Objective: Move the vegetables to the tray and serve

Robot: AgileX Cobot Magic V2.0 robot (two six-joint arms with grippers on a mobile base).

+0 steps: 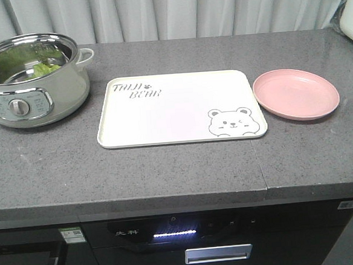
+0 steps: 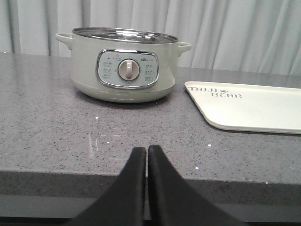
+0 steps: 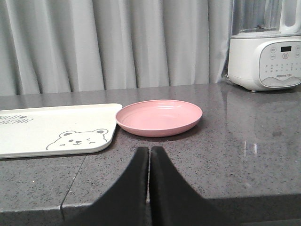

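Nothing is moved yet, I judge. The vegetables (image 1: 46,69) sit in the pot (image 1: 70,91) at ten o'clock of the bare tray (image 1: 163,112); lifting them out and serving are left. My left hand (image 2: 146,153) and right hand (image 3: 149,153) are closed and empty at the table (image 1: 167,169) edge. I count one pot, one tray and one pink plate (image 1: 295,94) at three o'clock. I can't count the leaves.

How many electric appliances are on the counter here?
2. The green electric pot sits at the left end, beside the tray; the white blender stands far right, behind the pink plate. None seems hidden.
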